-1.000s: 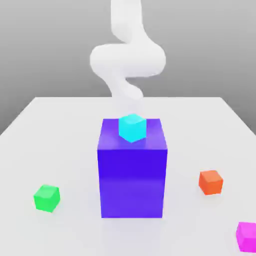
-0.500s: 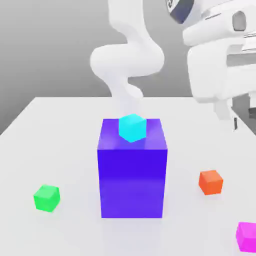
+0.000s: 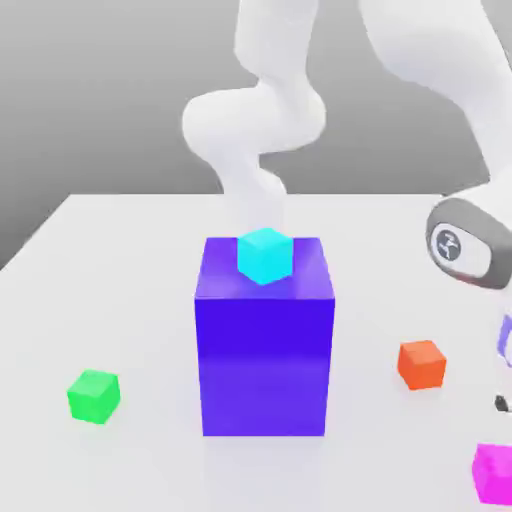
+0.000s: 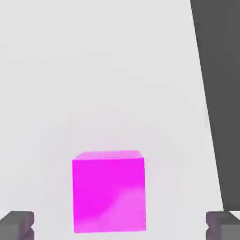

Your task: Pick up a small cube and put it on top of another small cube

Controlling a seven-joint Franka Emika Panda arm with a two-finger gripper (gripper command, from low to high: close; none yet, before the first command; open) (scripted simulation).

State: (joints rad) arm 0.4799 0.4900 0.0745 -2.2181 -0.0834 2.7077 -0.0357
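Note:
The small magenta cube (image 3: 492, 472) lies on the white table at the front of the exterior view's right. In the hand view the magenta cube (image 4: 108, 191) sits directly below my gripper (image 4: 120, 226), between the two dark fingertips (image 4: 16, 225), which stand wide apart and clear of it. The gripper is open and holds nothing. The small green cube (image 3: 93, 396) rests on the table at the exterior view's left, far from the hand. My arm's wrist (image 3: 462, 243) hangs above the magenta cube.
A big blue-purple block (image 3: 265, 340) stands mid-table with a cyan cube (image 3: 265, 254) on top. An orange cube (image 3: 421, 363) lies just behind the magenta one. The table's edge (image 4: 206, 93) runs close beside the magenta cube.
The arm has swung down on the exterior view's right, bringing the hand low over the magenta cube. No cube has moved and the fingers have stayed apart.

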